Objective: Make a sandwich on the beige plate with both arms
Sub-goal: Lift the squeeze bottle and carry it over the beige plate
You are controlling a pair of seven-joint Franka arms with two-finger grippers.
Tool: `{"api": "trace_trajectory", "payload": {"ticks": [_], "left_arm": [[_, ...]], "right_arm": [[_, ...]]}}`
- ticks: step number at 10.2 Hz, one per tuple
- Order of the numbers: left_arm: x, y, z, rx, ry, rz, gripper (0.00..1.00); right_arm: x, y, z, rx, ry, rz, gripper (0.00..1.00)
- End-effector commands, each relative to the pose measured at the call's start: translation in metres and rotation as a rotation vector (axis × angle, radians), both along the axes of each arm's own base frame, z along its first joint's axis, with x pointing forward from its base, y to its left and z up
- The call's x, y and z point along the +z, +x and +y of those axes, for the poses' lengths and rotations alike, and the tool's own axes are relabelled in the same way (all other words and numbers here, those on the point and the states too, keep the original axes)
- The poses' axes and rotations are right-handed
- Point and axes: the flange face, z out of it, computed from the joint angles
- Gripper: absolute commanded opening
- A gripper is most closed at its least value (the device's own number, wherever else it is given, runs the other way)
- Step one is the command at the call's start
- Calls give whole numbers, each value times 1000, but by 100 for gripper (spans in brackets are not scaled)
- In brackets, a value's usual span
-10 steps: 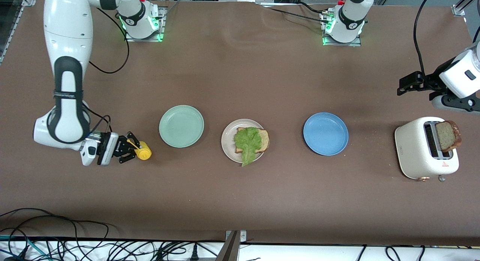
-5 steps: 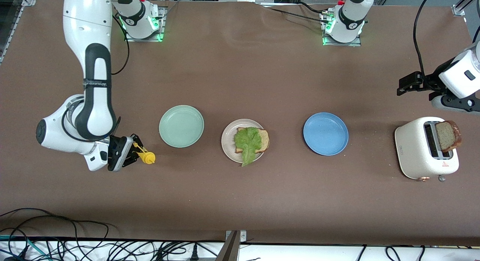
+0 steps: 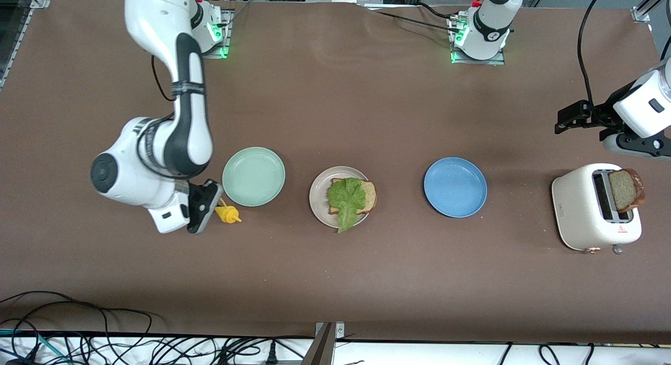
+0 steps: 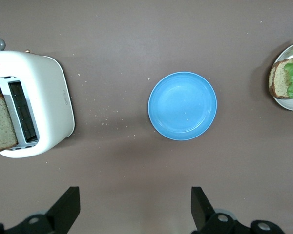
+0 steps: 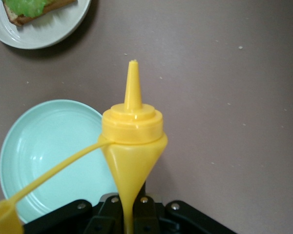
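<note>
Sandwich base, front view: you'll see one bread slice [image 3: 367, 195] under the lettuce leaf [image 3: 346, 197] on the beige plate [image 3: 318, 196], between the mint-green plate [image 3: 253, 176] and blue plate [image 3: 455, 186]; a second slice [image 3: 624, 189] stands in the toaster [image 3: 579, 207]. Left wrist view: your left gripper [image 4: 133, 212] hangs spread wide over bare table. Right wrist view: your right gripper [image 5: 129, 214] is clamped on the yellow squeeze bottle [image 5: 133, 146] beside the mint-green plate's rim.

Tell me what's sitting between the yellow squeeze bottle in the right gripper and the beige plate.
The mint-green plate lies partly between the yellow squeeze bottle, held by the right gripper, and the beige plate; otherwise bare table, seen in the front view.
</note>
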Motion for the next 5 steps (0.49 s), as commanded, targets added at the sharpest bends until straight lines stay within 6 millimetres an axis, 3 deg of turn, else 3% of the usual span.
{"api": "trace_trajectory", "payload": {"ticks": [1, 2, 5], "left_arm": [[3, 0, 2, -16, 29, -10, 100], [1, 0, 2, -16, 29, -7, 100], [-1, 1, 4, -11, 30, -4, 100]], "right_arm": [[17, -15, 41, 47, -156, -18, 0], [22, -21, 67, 131, -233, -39, 0], [25, -44, 119, 258, -299, -68, 0]]}}
